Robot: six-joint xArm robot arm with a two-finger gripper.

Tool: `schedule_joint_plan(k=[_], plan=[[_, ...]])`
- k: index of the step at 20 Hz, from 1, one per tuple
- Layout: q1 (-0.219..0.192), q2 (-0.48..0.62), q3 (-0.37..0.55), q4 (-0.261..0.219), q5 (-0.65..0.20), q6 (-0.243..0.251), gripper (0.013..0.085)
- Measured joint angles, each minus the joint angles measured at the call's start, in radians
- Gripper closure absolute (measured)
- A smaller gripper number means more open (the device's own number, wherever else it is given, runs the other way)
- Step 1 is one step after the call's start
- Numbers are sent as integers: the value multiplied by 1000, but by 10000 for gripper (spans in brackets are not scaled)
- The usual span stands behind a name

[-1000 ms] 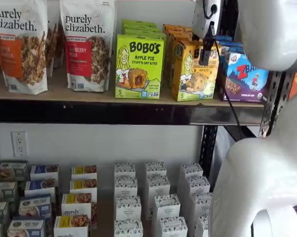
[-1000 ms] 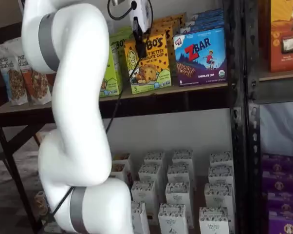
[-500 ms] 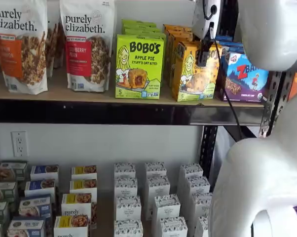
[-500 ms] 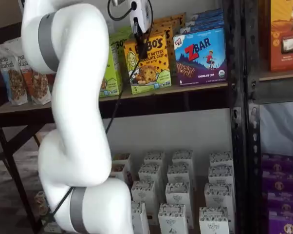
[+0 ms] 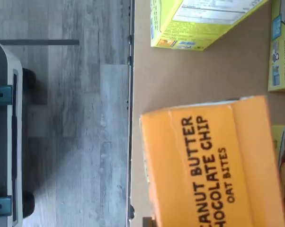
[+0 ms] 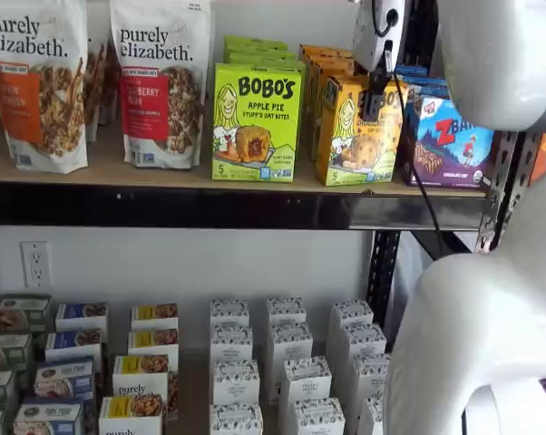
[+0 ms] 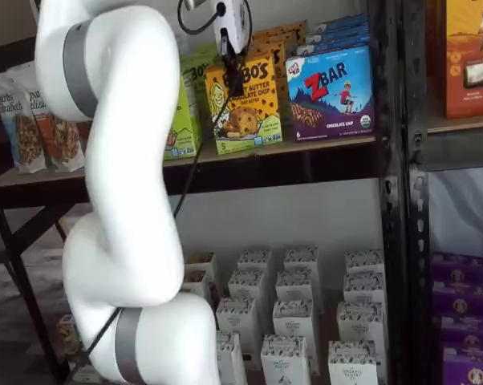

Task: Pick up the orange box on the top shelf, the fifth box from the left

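The orange box (image 6: 359, 145) stands on the top shelf (image 6: 164, 177) between a lime-green Bobo's box (image 6: 255, 122) and a blue ZBar box (image 6: 450, 145). It also shows in a shelf view (image 7: 253, 116). My gripper (image 6: 375, 100) hangs in front of the orange box's upper part, with its white body above. In a shelf view (image 7: 233, 80) its black fingers show side-on against the carton's top front, with no plain gap, so I cannot tell whether they grip it. The wrist view looks down on the orange box's top (image 5: 213, 165), lettered "peanut butter chocolate chip oat bites".
More orange and green cartons stand in rows behind the front ones. Purely Elizabeth granola bags (image 6: 160, 82) fill the shelf's left part. Small white boxes (image 6: 291, 362) stand on the lower level. My white arm (image 7: 121, 160) covers much of the shelf. A black upright (image 7: 390, 160) stands at the right.
The gripper has come down very slightly. The orange box stays in about the same place on the shelf.
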Motion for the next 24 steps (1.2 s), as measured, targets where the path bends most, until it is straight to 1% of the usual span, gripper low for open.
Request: schedule_joint_plan(k=[5, 6, 7, 8, 12, 18, 19, 20, 21, 24], plan=[[0, 4, -4, -4, 4, -1, 450], [0, 5, -5, -6, 5, -1, 490], [1, 6, -5, -8, 6, -1, 490], [1, 5, -4, -8, 5, 0, 530], [-1, 4, -1, -1, -2, -1, 530], [-1, 7, -8, -3, 5, -1, 530], [1, 7, -8, -6, 6, -1, 570], [2, 8, -9, -9, 10, 0, 570], [2, 9, -10, -10, 13, 1, 610], [1, 5, -5, -7, 8, 0, 610]])
